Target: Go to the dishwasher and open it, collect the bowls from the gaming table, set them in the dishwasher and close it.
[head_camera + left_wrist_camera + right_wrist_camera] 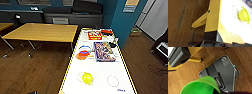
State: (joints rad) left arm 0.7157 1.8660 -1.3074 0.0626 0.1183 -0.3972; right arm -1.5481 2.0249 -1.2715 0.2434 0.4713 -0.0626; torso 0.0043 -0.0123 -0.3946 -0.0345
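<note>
The gaming table (pixel 100 70) stretches ahead of me, white-topped with a yellow edge. A yellow-green bowl (pixel 87 78) sits on its near end by the left edge; in the left wrist view the same bowl (pixel 243 15) rests on the white top beyond the table's corner. A bright green bowl (pixel 200 87) hangs above the wooden floor close to the right wrist camera, with my right gripper (pixel 218 91) shut on its rim. The left arm is beside the table's near left corner (pixel 211 25). The dishwasher is out of view.
Board-game boxes (pixel 103 51) and coloured rings (pixel 83 51) lie on the table's middle and far end, and a thin ring (pixel 112 80) lies near right. A wooden-topped table (pixel 42 32) stands to the left, a teal pillar (pixel 122 22) and a dark chair (pixel 161 47) to the right.
</note>
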